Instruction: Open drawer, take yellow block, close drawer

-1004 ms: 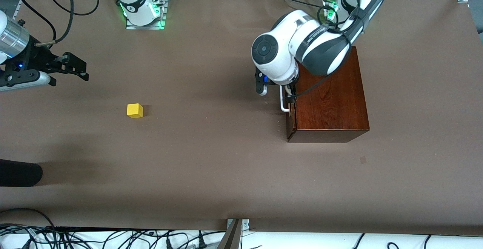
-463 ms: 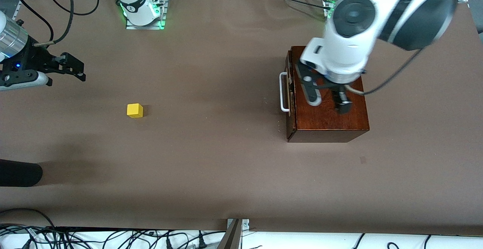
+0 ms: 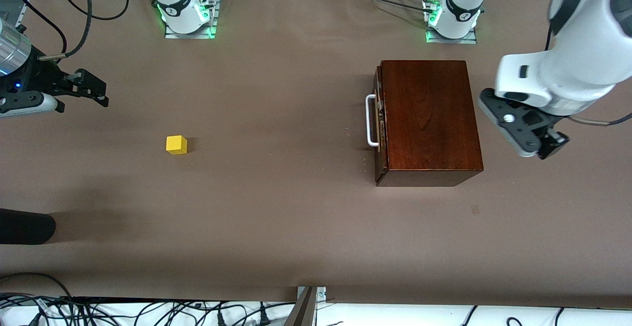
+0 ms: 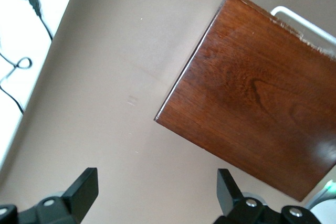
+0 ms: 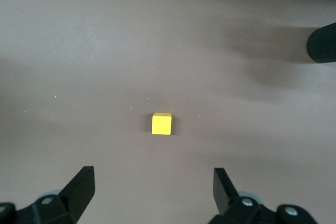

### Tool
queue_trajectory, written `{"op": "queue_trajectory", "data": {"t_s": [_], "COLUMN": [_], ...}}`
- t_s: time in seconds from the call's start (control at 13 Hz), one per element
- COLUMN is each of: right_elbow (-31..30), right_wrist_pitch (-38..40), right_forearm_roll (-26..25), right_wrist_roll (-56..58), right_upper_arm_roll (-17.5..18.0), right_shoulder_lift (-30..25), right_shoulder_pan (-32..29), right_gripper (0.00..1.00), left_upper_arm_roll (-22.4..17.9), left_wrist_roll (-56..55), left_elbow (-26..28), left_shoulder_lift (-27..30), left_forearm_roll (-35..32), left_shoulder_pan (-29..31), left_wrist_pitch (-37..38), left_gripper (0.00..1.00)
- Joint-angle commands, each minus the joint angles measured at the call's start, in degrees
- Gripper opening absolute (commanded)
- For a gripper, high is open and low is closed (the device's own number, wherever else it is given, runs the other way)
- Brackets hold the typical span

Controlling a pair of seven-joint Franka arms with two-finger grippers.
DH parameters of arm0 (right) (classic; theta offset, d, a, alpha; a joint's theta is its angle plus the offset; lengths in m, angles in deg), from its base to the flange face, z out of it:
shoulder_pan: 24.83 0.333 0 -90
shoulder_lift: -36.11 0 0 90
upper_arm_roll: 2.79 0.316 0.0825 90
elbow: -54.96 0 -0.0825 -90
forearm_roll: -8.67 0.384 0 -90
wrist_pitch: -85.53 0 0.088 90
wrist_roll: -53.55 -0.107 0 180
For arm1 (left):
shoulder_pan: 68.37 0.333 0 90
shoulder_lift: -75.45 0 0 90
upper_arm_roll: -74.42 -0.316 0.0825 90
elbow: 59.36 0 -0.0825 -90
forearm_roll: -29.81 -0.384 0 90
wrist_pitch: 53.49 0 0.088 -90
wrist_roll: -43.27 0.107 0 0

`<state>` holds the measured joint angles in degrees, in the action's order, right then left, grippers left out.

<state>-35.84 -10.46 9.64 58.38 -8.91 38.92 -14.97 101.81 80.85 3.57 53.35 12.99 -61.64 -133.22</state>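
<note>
The yellow block (image 3: 176, 144) lies on the brown table toward the right arm's end, outside the box; in the right wrist view the yellow block (image 5: 161, 124) sits ahead of my right gripper (image 5: 152, 174). That right gripper (image 3: 103, 94) hangs open and empty above the table. The drawer (image 3: 379, 118) is pushed flush into the dark mahogany box (image 3: 429, 118), its white handle (image 3: 369, 121) free. My left gripper (image 3: 539, 150) is open and empty over the table beside the box, at the left arm's end. In the left wrist view my left gripper (image 4: 156, 177) looks past the box (image 4: 252, 93).
A black rounded object (image 3: 24, 226) lies at the table edge toward the right arm's end, nearer the front camera than the block. Both arm bases (image 3: 185, 10) stand along the back. Cables (image 3: 148, 311) run under the front edge.
My left gripper left the drawer handle, swept over the box top and now hangs beside the box at the left arm's end. The right gripper drifted slightly away from the block.
</note>
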Motion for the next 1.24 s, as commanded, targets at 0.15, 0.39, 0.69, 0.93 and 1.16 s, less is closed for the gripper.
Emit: {"op": "queue_trajectory", "data": {"t_s": [0.15,0.39,0.69,0.93,1.16], "right_elbow": [1.2,1.2,1.2,1.2,1.2], "right_wrist_pitch": [1.2,1.2,1.2,1.2,1.2], "right_forearm_roll": [-0.4,-0.5,-0.4,-0.4,-0.4], "right_wrist_roll": [-0.7,-0.7,-0.6,-0.6,-0.5], "right_upper_arm_roll": [0.5,0.5,0.5,0.5,0.5], "right_shoulder_lift": [0.0,-0.1,-0.1,-0.1,-0.1], "right_shoulder_pan": [0.1,0.2,0.2,0.2,0.2], "right_gripper": [1.0,1.0,1.0,1.0,1.0], "left_upper_arm_roll": [-19.3,-26.8,-27.7,-27.7,-27.7], "left_wrist_roll": [-17.6,-31.0,-37.2,-37.5,-38.4], "left_elbow": [18.3,24.5,34.1,34.0,34.0], "left_shoulder_lift": [15.3,20.8,26.2,26.5,26.3], "left_forearm_roll": [16.9,20.1,19.9,18.4,18.0], "left_shoulder_pan": [-4.3,-7.3,-7.5,-7.5,-8.7], "left_wrist_pitch": [-5.5,-7.3,-14.4,-14.5,-14.7], "left_gripper": [1.0,1.0,1.0,1.0,1.0]}}
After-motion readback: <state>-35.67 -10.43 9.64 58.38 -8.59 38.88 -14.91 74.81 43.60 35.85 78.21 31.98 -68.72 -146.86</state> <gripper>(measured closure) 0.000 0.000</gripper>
